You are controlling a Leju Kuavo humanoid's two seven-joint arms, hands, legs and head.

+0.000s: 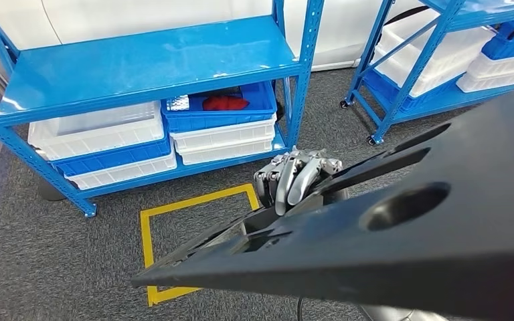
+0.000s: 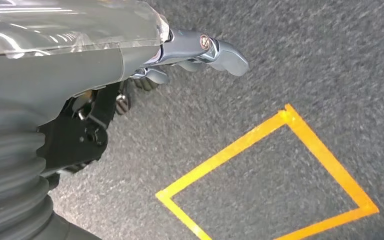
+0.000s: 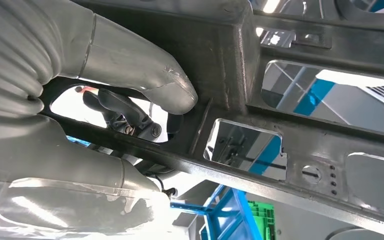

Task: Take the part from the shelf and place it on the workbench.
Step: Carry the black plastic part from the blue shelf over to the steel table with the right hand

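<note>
A large flat black part (image 1: 401, 227) with cut-outs and a round hole stretches across the lower right of the head view, lifted above the floor. My right hand (image 1: 296, 175) grips its far edge, silver fingers curled over the rim. In the right wrist view the thick grey thumb (image 3: 150, 82) presses on the part's ribbed underside (image 3: 290, 130), with darker fingers (image 3: 125, 112) showing through an opening. My left hand (image 2: 190, 55) hangs over the grey carpet, holding nothing, thumb stretched out.
A blue shelf (image 1: 147, 63) stands ahead, with white and blue bins on its low level; one blue bin (image 1: 217, 107) holds a red item. A second blue shelf (image 1: 442, 60) is at the right. A yellow tape square (image 1: 174, 227) marks the carpet.
</note>
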